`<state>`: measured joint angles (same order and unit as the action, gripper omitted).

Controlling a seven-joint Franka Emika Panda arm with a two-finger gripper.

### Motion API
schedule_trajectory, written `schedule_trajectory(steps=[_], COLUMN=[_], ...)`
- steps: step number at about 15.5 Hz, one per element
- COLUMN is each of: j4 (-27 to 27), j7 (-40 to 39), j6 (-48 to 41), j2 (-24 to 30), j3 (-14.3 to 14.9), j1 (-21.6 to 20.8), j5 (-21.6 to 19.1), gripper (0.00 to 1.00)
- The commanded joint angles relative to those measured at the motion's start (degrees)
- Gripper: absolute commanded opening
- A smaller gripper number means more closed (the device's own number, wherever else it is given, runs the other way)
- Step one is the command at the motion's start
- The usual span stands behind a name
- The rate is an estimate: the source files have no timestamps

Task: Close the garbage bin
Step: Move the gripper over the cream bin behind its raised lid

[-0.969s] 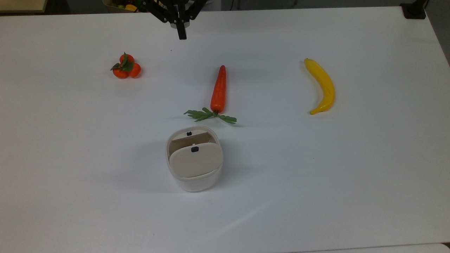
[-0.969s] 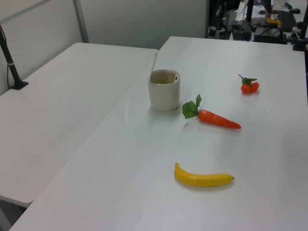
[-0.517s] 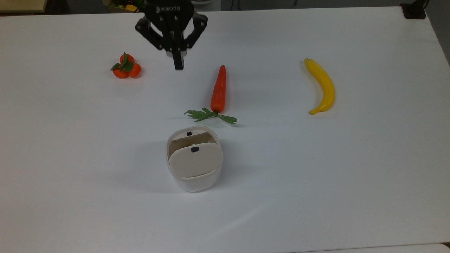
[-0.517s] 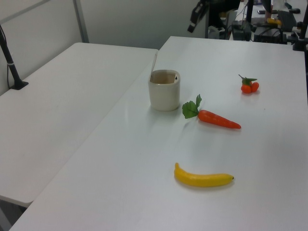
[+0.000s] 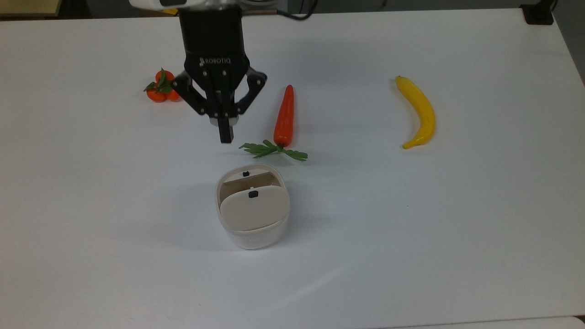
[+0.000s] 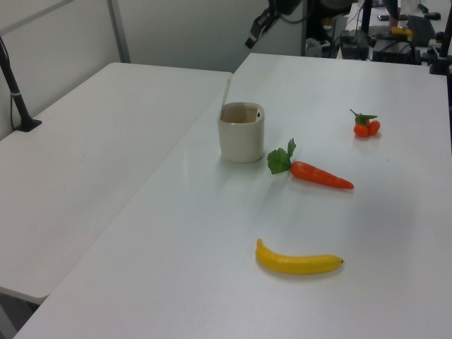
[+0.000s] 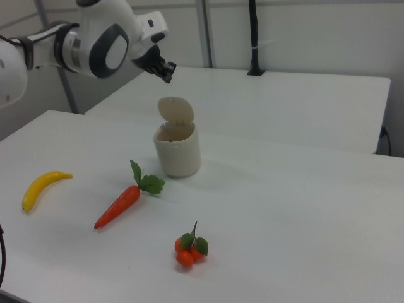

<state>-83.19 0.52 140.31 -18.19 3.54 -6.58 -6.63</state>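
Note:
The garbage bin (image 5: pixel 256 237) is a small white tub on the white table, below the carrot in the top view. Its beige lid (image 5: pixel 254 210) stands raised with a small black latch, and the brown inner wall shows behind it. In the right view the lid (image 7: pixel 176 109) stands upright over the bin (image 7: pixel 179 151); in the left view the bin (image 6: pixel 241 134) shows its lid edge-on. My gripper (image 5: pixel 225 135) is shut on nothing, hanging in the air between the oranges and the carrot, short of the bin. In the right view the gripper (image 7: pixel 166 74) hangs above and left of the lid.
A carrot with green leaves (image 5: pixel 284 117) lies just beyond the bin in the top view. A cluster of small oranges (image 5: pixel 161 87) sits at the left and a banana (image 5: pixel 419 111) at the right. A second white table (image 6: pixel 106 134) adjoins in the left view.
The arm has come in from the top view's upper edge, moving down that view toward the bin. The fingers stay shut. The bin, lid and fruit have not moved.

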Motion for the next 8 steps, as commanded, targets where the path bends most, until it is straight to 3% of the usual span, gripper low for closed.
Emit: schedule_trajectory(steps=[1, 8], j4=[1.5, 1.5], j7=[0.8, 0.7], j6=[5.7, 17.7], j2=[-3.2, -8.7], j3=[-0.7, -1.8], j1=[-0.2, -0.7], j5=[-1.0, -0.7], gripper=[0.0, 0.0])
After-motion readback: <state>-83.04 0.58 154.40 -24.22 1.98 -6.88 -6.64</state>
